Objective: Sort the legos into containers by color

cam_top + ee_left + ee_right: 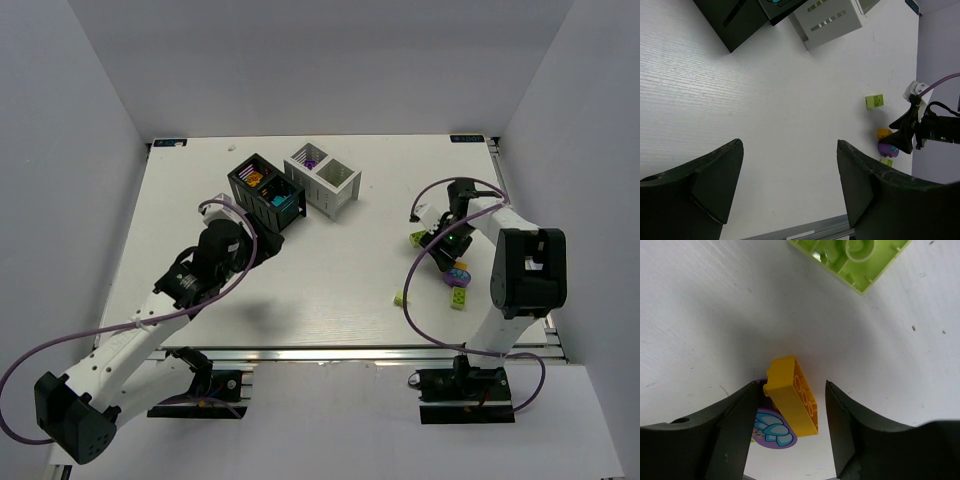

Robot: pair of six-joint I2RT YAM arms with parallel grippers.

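The right tool [792,387] is hanging low over the counter [330,270] at about 3 o'clock of its surface. Its jaws are standing apart, straddling an orange brick [791,395] without clamping it: a sliver of counter is showing between the brick and the right-hand finger. The orange brick is small and oblong. It is lying tipped on one long side, with the row of round tubes in its underside facing toward 3 o'clock in the wrist view.

Touching it at 7 o'clock, a purple piece [772,432] printed with pale cyan petals is lying flat. At 1 o'clock, well apart, a lime green brick [855,260] is resting with its hollow underside up. Two more lime bricks [399,298] [458,300] are sitting loose toward 5 o'clock of the counter.

The left tool [790,145] is hovering with its jaws spread wide and nothing between them, just at 6 o'clock of the black container [265,192]. That slatted box is showing orange in its far compartment and teal in the near one. The white container [323,178] is standing beside it at 2 o'clock, with a purple brick [310,160] showing in its far compartment.
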